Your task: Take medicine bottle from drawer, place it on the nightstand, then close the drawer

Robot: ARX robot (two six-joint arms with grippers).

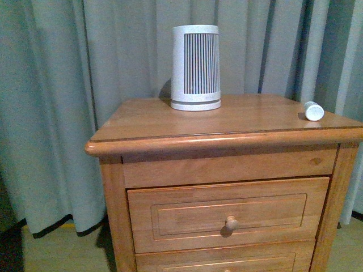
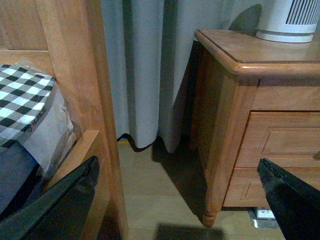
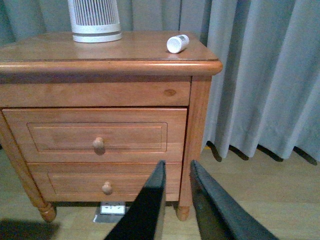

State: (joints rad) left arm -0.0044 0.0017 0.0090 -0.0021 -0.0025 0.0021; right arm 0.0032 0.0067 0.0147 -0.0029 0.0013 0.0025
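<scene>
Right hand [image 3: 175, 200]: your fingers stand nearly together with only a narrow slot between them, gripping nothing, held low and back from the cabinet front, which I judge as a withdrawn posture suited to work already finished. Left hand [image 2: 180, 200]: fingers spread wide apart at the two edges of its wrist view, empty, off beside the nightstand [image 2: 235, 55] near a wooden bed frame [image 2: 75, 75] carrying checked bedding [image 2: 22, 100]; it plays no part here. Drawer [image 3: 95, 135]: upper of two, front flush with the carcass and its round knob [image 3: 98, 144] untouched, so you can count it closed. Lower drawer [image 3: 107, 180]: also shut. Medicine bottle [image 1: 313, 110]: lying on its side on the nightstand top, near the right front corner, well apart from the white slatted device [image 1: 195, 67] at the back; the corner is likely simply the spot nearest your right arm. On its side it could roll, so mind that edge. Backdrop: grey curtain [image 1: 57, 85]. Status, by my reading: task complete.
</scene>
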